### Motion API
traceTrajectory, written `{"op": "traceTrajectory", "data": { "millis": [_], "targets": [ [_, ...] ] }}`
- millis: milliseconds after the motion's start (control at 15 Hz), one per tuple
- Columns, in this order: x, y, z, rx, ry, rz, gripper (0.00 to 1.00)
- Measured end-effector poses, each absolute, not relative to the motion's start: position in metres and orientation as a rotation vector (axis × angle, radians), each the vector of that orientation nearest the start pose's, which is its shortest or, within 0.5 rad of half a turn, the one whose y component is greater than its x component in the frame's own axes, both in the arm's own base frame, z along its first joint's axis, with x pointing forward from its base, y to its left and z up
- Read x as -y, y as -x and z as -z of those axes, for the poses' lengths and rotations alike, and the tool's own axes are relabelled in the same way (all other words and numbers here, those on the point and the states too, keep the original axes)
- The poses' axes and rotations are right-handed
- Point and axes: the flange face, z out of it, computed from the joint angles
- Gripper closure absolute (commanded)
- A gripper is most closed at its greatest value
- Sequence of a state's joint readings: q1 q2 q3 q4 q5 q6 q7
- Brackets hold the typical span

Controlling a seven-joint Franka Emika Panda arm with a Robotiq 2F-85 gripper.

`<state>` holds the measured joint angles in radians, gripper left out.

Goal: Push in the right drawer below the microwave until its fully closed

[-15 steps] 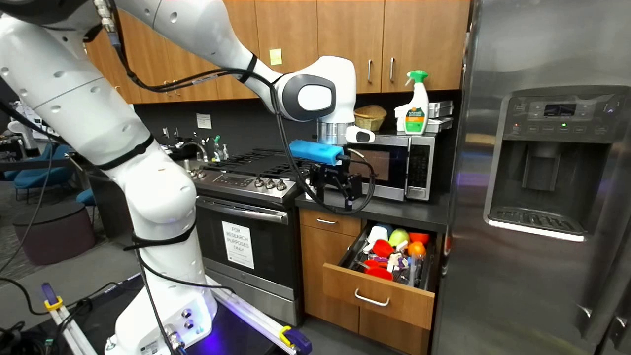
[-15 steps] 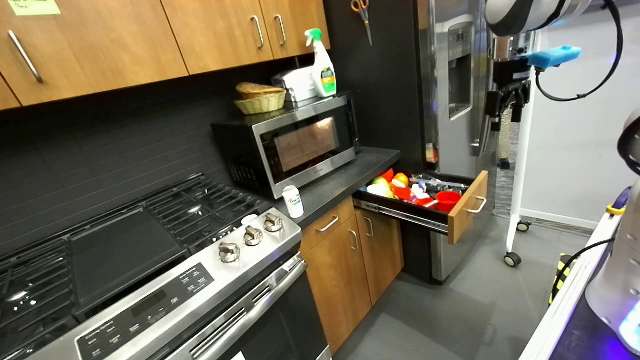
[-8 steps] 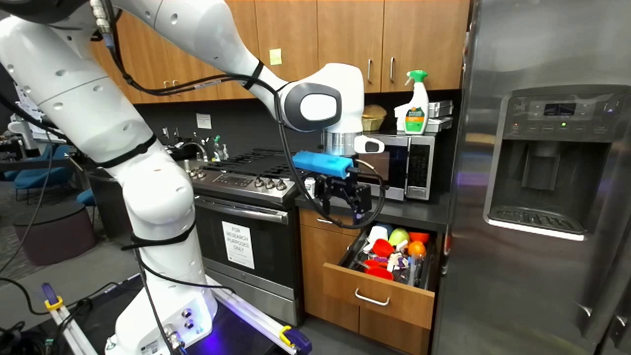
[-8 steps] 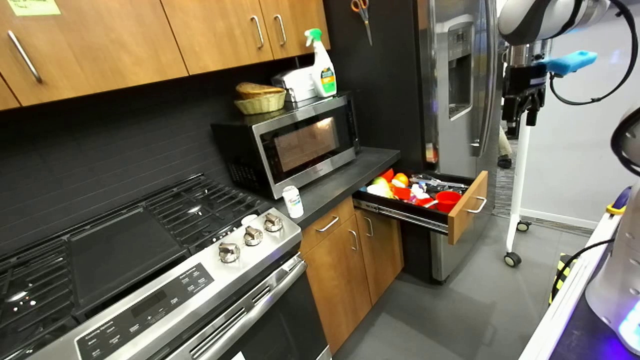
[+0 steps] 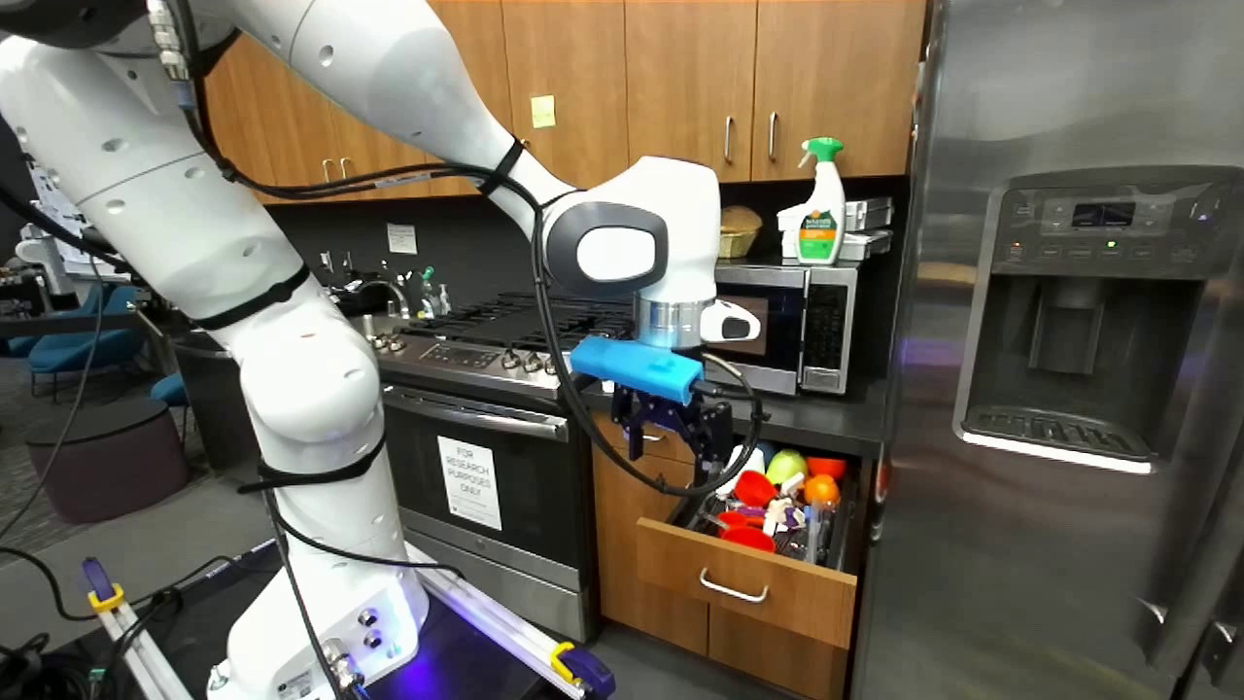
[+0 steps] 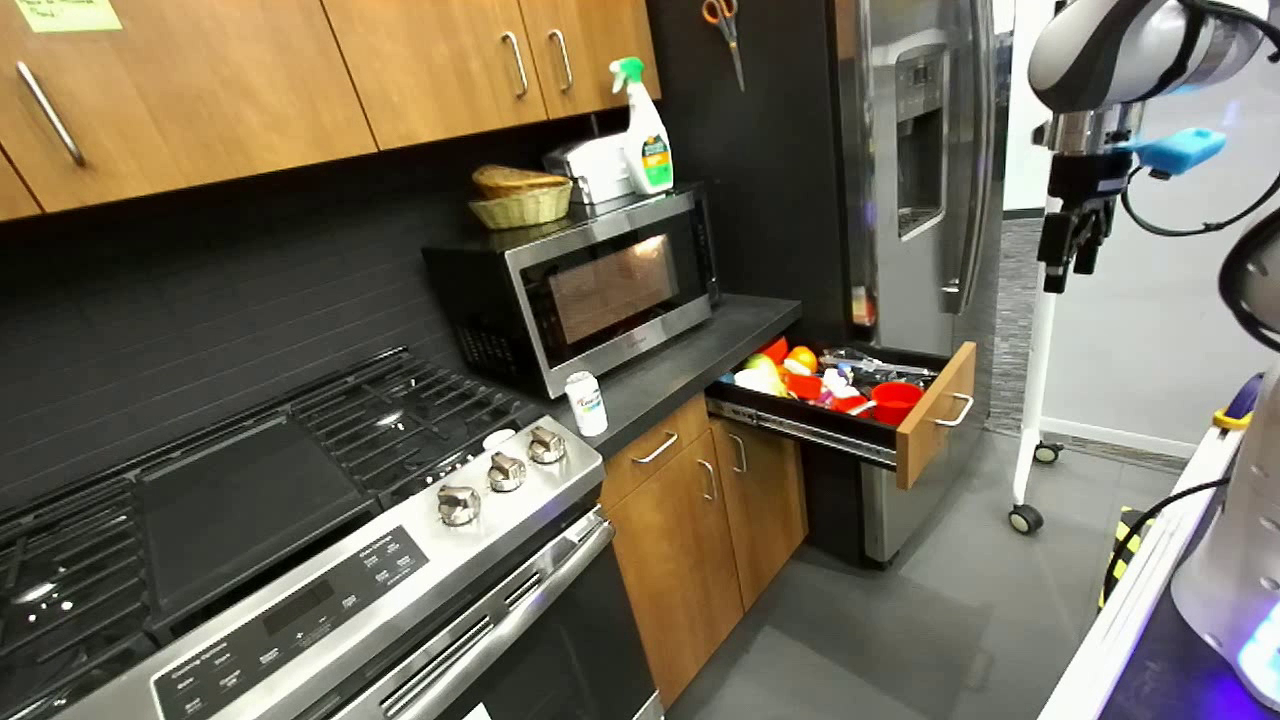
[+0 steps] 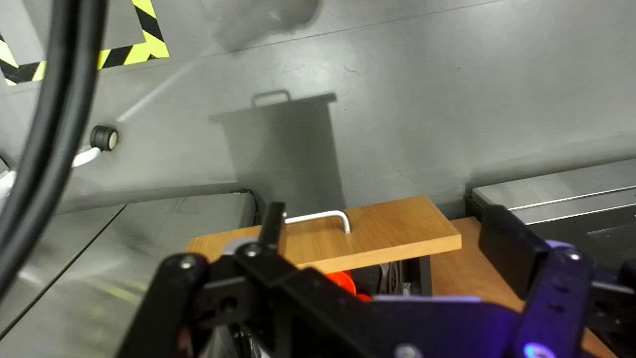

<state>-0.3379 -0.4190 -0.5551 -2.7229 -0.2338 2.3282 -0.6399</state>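
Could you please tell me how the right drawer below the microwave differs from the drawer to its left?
The right drawer is pulled out, whereas the left drawer is shut. The right drawer's front is wider than the left drawer's. The right drawer shows a red cup inside; the left drawer's inside is hidden. Both share honey-brown wood fronts and silver bar handles.

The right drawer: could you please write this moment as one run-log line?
right drawer: open, items inside | gripper: open, empty, apart from right drawer | closing: not yet done

The claw (image 7: 385,221) partly hides the right drawer (image 7: 380,226) in the wrist view. In an exterior view, the arm (image 5: 688,224) partly covers the microwave (image 5: 789,326).
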Motion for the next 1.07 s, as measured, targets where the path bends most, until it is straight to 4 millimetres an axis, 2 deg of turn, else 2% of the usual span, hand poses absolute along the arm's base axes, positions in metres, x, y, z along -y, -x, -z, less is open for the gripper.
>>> {"op": "traceTrajectory", "data": {
  "millis": [333, 733, 1067],
  "targets": [
    [0.292, -0.224, -0.312, -0.039, 3.113, 0.041, 0.00],
    [0.309, -0.206, -0.302, -0.060, 3.154, 0.021, 0.00],
    [0.292, -0.193, -0.287, -0.055, 2.969, -0.116, 0.00]
  ]
}}
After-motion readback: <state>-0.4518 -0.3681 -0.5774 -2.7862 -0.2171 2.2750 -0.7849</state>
